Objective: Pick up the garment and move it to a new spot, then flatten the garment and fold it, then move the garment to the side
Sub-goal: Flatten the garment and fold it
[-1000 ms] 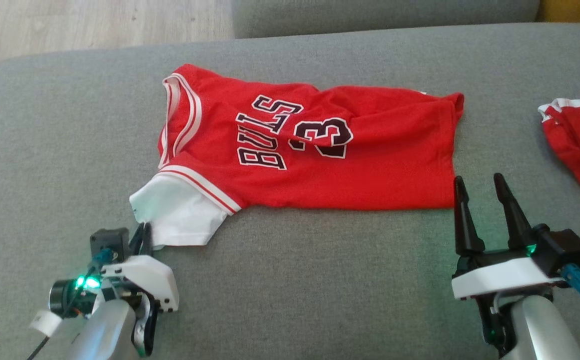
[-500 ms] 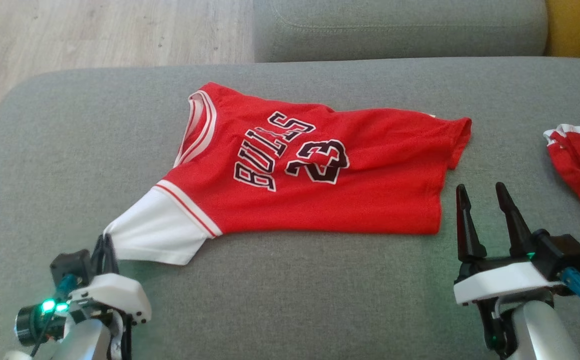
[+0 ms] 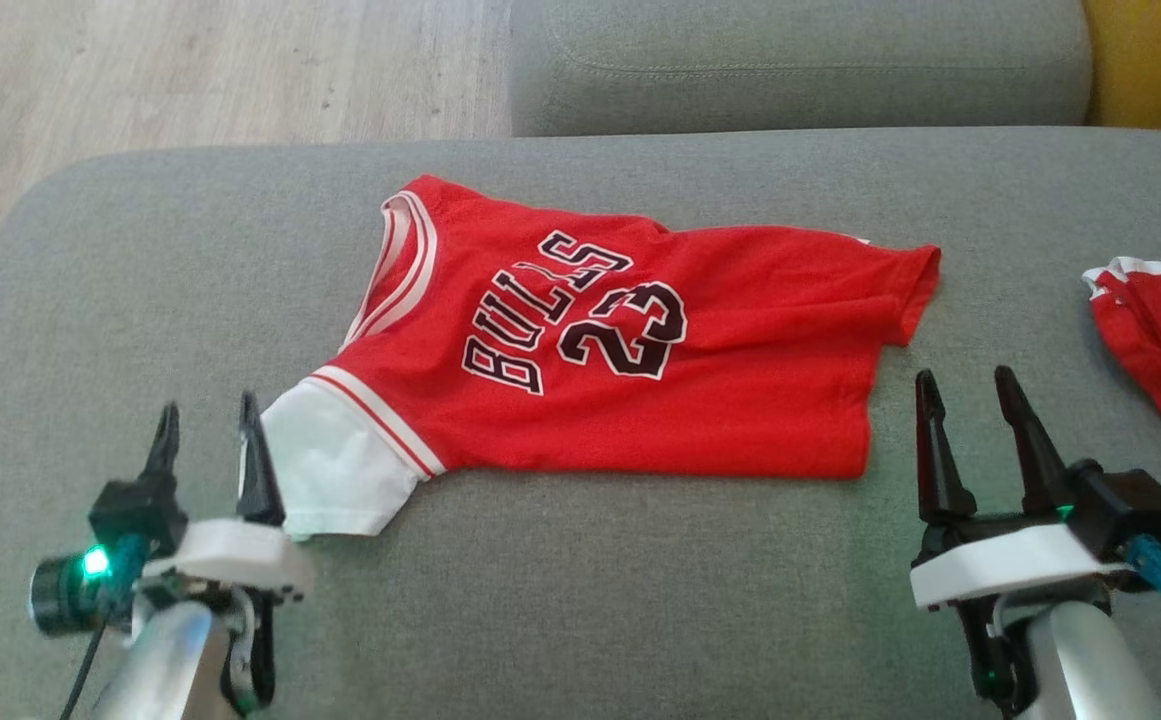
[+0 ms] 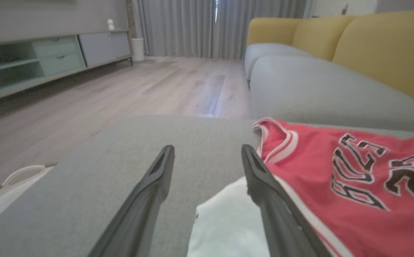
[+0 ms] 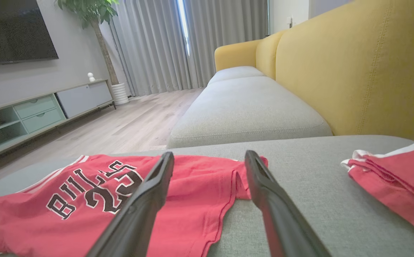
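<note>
Our left gripper [image 3: 206, 440] stood with fingers spread wide and empty, just beside the white sleeve [image 3: 335, 480] of the red shirt [image 3: 660, 420]. Our right gripper [image 3: 966, 385] hovered equally wide and empty near the hem. The shirt lay spread but wrinkled on the grey sofa cushion [image 3: 580, 600]. We judged it relocated, with smoothing, folding and setting aside to come.

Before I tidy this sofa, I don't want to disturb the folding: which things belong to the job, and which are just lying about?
Job: red Bulls jersey on the grey seat cushion; left gripper, open at its white sleeve; right gripper, open near its other end.
Lying about: second red garment at the right; yellow backrest; TV cabinet.
</note>
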Tool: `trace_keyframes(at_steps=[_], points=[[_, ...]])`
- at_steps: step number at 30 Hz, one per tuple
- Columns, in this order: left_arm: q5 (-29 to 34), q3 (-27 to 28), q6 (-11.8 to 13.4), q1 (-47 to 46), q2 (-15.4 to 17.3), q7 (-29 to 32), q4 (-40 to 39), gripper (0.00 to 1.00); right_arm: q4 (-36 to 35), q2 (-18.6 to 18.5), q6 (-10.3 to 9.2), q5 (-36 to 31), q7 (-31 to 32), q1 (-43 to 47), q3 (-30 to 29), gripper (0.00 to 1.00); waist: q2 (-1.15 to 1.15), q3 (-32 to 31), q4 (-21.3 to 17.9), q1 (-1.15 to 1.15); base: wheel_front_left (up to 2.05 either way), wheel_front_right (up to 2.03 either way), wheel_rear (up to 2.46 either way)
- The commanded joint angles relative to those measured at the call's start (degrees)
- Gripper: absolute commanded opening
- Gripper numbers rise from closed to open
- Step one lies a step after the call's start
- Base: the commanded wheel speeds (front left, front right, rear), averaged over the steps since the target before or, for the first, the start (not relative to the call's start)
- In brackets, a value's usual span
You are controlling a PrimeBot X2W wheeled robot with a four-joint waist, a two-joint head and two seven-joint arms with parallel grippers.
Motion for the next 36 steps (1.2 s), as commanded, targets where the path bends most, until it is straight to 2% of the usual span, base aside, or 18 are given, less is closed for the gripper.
trace_keyframes(at_steps=[1,7,11,15,18,27,31,36], points=[[0.66,2.43,0.12,-1.61,1.55,-0.79,-2.64,1.00,-2.39,-0.20,-0.04,0.29,-0.63,-0.83,1.10,1.00,0.00,-0.11,-0.08,0.00,0.00,0.00,0.00],[4.05,4.41,-3.35,0.26,-0.76,-1.14,-17.66,1.00,-5.84,-0.20,-0.04,0.60,-0.63,-0.72,1.38,1.00,0.00,-0.53,-0.59,0.00,0.00,0.00,0.00],[6.23,4.60,-6.49,3.32,-3.55,-1.16,-23.59,1.00,-6.77,-0.20,-0.04,0.63,-0.63,-0.27,1.60,1.00,0.00,-0.77,-1.04,0.00,0.00,0.00,0.00],[8.75,4.16,-8.75,6.49,-6.40,-1.16,-23.67,1.00,-6.70,-0.20,-0.04,0.54,-0.63,0.63,2.00,1.00,0.00,-0.59,-1.66,0.00,0.00,0.00,0.00],[10.08,5.00,-9.06,7.51,-7.50,-1.16,-23.25,1.00,-6.64,-0.20,-0.04,0.60,-0.63,0.53,2.18,1.00,0.00,-0.17,-2.03,0.00,0.00,0.00,0.00],[12.27,6.60,-11.07,7.38,-9.05,-1.17,-22.34,1.00,-3.62,-0.20,-0.04,-0.42,-0.63,0.07,0.62,1.00,0.00,1.31,-1.52,0.00,0.00,0.00,0.00],[12.96,6.91,-11.90,6.85,-9.51,-1.17,-21.47,1.00,1.72,-0.20,-0.04,1.28,-0.63,-1.30,0.65,1.00,0.00,2.22,-0.83,0.00,0.00,0.00,0.00],[13.46,7.03,-12.77,6.34,-9.92,-1.17,-20.14,1.00,10.19,-0.20,-0.04,5.46,2.36,-4.56,2.03,1.00,0.00,3.31,0.16,0.00,0.00,0.00,0.00]])
